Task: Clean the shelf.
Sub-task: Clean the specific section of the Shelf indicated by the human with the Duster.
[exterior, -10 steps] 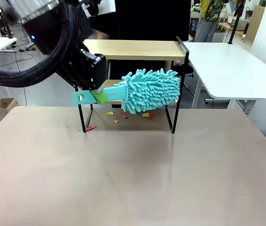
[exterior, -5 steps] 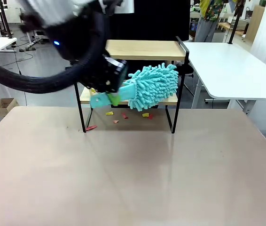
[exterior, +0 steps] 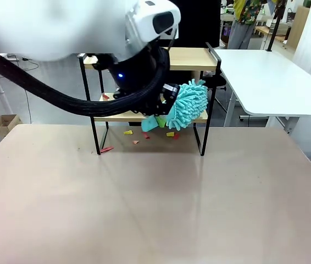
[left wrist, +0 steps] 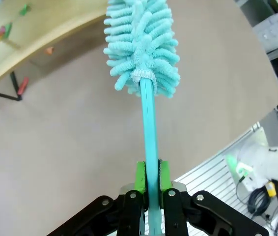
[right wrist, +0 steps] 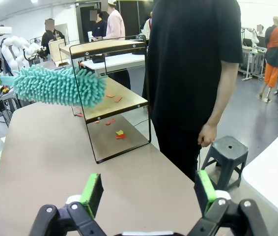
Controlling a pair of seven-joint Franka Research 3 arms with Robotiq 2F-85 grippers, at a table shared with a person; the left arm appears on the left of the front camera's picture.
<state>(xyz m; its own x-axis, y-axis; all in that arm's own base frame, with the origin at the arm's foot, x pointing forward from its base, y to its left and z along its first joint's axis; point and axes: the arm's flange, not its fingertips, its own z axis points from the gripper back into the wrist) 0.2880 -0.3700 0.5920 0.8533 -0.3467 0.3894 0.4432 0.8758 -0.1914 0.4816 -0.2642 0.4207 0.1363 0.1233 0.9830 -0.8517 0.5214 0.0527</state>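
The shelf point(exterior: 190, 58) stands at the far side of the table, two wooden boards in a black frame. My left gripper point(exterior: 159, 119) hangs in front of its lower board point(exterior: 118, 116), shut on the handle of a teal fluffy duster point(exterior: 189, 103). The duster head lies by the right end of that board. In the left wrist view the green pads point(left wrist: 140, 179) clamp the duster's handle point(left wrist: 149, 132), and the duster head point(left wrist: 141, 44) sits beside the shelf board point(left wrist: 41, 34). My right gripper point(right wrist: 149, 192) is open and holds nothing, well short of the shelf point(right wrist: 110, 101).
Coloured paper scraps point(exterior: 128, 132) lie on the table under the shelf, and several more scraps point(right wrist: 110, 95) rest on the lower board. A person in black point(right wrist: 193, 73) stands behind the shelf beside a grey stool point(right wrist: 227, 150). A white table point(exterior: 271, 82) is at the right.
My left arm has swung to the right across the shelf front. The duster went with it and turned, so its head now sits at the right end of the lower board.
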